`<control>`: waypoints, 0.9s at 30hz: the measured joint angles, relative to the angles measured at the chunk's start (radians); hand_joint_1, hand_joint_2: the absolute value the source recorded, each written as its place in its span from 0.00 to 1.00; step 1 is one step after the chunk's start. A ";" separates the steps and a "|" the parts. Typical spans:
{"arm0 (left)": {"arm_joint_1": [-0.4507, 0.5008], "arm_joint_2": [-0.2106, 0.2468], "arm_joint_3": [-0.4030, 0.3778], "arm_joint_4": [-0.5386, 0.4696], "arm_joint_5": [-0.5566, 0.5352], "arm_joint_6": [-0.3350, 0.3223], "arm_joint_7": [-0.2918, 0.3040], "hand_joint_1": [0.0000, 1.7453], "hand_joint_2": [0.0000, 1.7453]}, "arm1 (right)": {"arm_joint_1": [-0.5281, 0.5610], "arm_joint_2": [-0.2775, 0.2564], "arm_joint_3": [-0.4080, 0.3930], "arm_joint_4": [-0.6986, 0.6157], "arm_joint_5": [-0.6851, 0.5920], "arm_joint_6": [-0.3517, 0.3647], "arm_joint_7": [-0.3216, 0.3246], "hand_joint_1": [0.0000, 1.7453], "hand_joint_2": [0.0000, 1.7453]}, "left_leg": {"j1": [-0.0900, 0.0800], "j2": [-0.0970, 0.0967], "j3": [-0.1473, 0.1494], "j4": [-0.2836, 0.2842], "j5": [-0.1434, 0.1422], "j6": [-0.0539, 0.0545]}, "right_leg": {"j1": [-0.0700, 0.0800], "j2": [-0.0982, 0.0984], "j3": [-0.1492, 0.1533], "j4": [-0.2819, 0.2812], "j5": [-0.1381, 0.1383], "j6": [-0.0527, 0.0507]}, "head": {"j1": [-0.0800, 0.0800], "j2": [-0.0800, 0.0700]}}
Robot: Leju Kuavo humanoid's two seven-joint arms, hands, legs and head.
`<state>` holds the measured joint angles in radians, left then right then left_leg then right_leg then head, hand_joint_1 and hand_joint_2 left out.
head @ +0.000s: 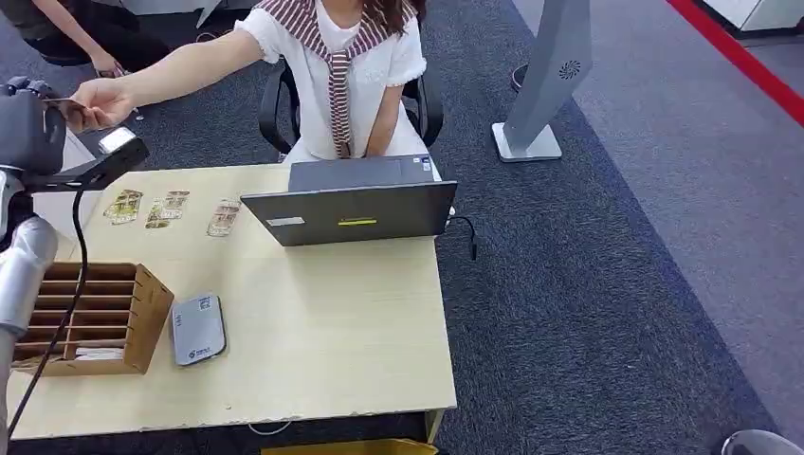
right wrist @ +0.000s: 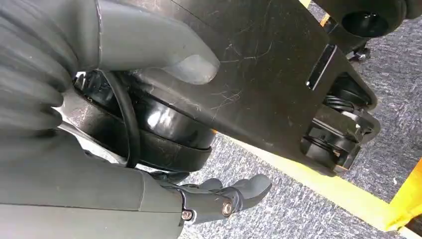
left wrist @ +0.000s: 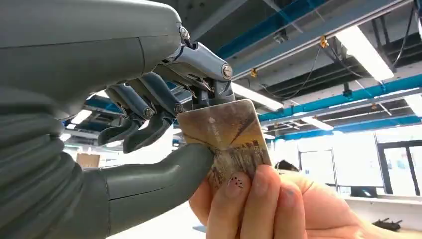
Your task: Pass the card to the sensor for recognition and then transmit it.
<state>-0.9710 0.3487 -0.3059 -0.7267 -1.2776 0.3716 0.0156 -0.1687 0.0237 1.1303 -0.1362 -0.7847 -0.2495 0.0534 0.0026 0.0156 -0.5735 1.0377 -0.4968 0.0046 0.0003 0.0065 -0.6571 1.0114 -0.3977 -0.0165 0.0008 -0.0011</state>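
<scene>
A gold-brown card (left wrist: 224, 132) is pinched between the thumb and fingers of my left hand (left wrist: 149, 124), raised at the far left above the table's back corner. A person's hand (left wrist: 259, 204) grips the card's other end, so both hold it. From the head view, my left hand (head: 28, 128) meets the person's outstretched hand (head: 100, 100) at the card (head: 64, 107). A grey flat card sensor (head: 197, 329) lies on the table near the front left. My right hand (right wrist: 149, 191) hangs low beside my body with fingers apart and nothing in it.
A black camera bracket is fixed to my left wrist. A wooden slotted rack (head: 95, 318) sits at the table's left, several cards (head: 171, 209) lie behind it, and a laptop (head: 351, 213) faces the seated person. A grey pillar (head: 550, 85) stands on the carpet.
</scene>
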 joint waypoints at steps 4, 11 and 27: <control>-0.009 -0.001 0.000 0.029 0.011 0.004 0.006 0.00 1.00 | -0.001 0.000 0.002 0.000 0.000 0.002 0.002 0.00 1.00 | 0.000 0.000 0.000 0.000 0.000 0.000 | 0.000 0.000 0.000 0.000 0.000 0.000 | 0.000 0.000; 0.001 0.002 0.000 0.042 0.086 0.043 -0.013 0.00 1.00 | -0.001 0.000 0.007 0.000 -0.006 0.000 0.001 0.00 1.00 | 0.000 0.000 -0.001 0.000 0.000 0.000 | 0.000 0.000 0.000 0.000 0.000 0.000 | 0.000 0.000; 0.666 0.107 0.400 -0.564 1.156 -0.170 -0.411 0.00 1.00 | 0.012 0.000 0.005 0.000 -0.092 -0.022 -0.026 0.00 1.00 | 0.000 0.015 0.002 -0.002 -0.006 -0.002 | 0.000 0.015 -0.003 0.000 -0.003 -0.003 | -0.001 0.000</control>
<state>-0.3045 0.4554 0.0941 -1.2912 -0.1217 0.2016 -0.3953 -0.1567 0.0237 1.1349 -0.1358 -0.8763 -0.2712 0.0278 0.0029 0.0307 -0.5717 1.0362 -0.5028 0.0024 0.0004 0.0212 -0.6603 1.0117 -0.4011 -0.0193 0.0000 -0.0011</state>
